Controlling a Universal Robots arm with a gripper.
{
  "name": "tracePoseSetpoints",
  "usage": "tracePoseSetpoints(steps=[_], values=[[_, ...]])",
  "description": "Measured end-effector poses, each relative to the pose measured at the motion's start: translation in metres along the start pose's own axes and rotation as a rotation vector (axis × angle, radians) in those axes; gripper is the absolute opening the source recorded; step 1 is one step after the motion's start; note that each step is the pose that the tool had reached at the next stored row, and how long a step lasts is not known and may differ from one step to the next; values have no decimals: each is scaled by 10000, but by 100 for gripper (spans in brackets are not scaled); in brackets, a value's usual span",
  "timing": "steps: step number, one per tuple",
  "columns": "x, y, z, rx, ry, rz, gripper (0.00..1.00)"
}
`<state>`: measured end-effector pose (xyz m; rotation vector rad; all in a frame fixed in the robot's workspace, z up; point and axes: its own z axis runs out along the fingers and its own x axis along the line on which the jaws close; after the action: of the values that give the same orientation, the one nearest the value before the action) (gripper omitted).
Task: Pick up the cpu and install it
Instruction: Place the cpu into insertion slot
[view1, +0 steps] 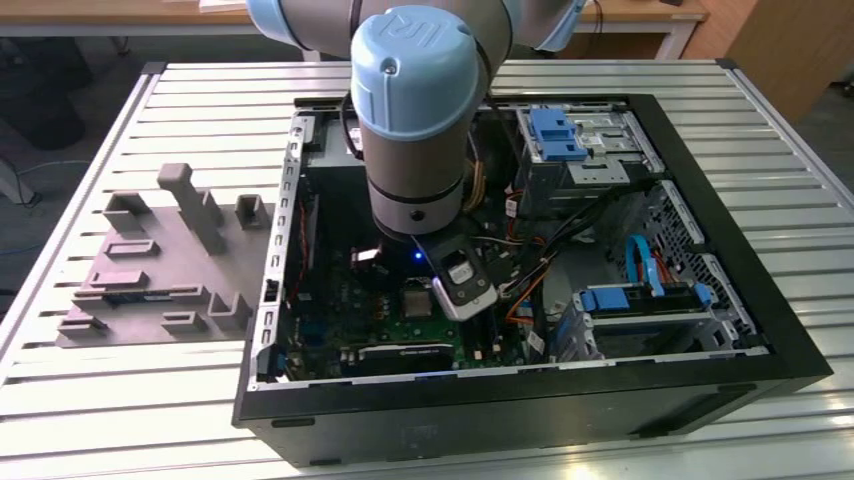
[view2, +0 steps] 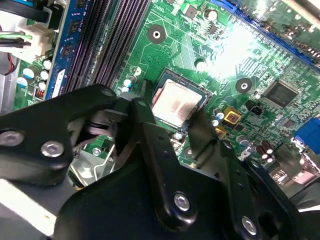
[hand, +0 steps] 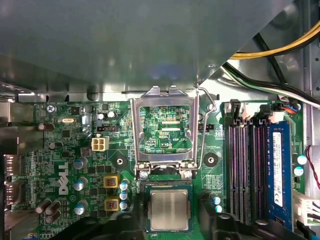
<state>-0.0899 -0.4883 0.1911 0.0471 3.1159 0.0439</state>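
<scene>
Silvery cpu (hand: 170, 210) lies flat in its socket on the green motherboard (hand: 120, 161), directly between the gripper (view2: 172, 122) fingers in both wrist views. Jaws are spread, one finger at each side of the chip, not pinching it. Socket frame (hand: 166, 127) stands open beside it.

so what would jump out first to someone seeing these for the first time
The big pale blue arm reaching down into the open computer case dominates the exterior view. In both wrist views, the silvery cpu sits in its socket on the green motherboard, with the black gripper just over it and the socket's metal frame flipped open.
</scene>
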Motion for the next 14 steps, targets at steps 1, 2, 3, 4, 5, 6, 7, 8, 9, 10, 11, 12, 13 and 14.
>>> tracePoseSetpoints(steps=[1,2,3,4,5,6,7,8,9,10,11,12,13,14], values=[[0,0,0,2,1,0,50],[0,-1,0,3,1,0,50],[0,0,1,2,0,1,50],[1,0,1,1,-1,0,43],[4,0,1,0,-1,1,43],[9,0,2,-1,-2,2,43],[16,0,2,-1,-1,1,43],[23,0,2,-1,-2,0,43],[28,-1,1,-1,-1,1,43],[29,-1,1,-1,-1,0,43],[30,-1,1,0,-1,10,43],[32,-1,1,0,-2,40,43],[37,-1,1,1,-1,70,43],[41,-1,1,2,-5,106,43]])
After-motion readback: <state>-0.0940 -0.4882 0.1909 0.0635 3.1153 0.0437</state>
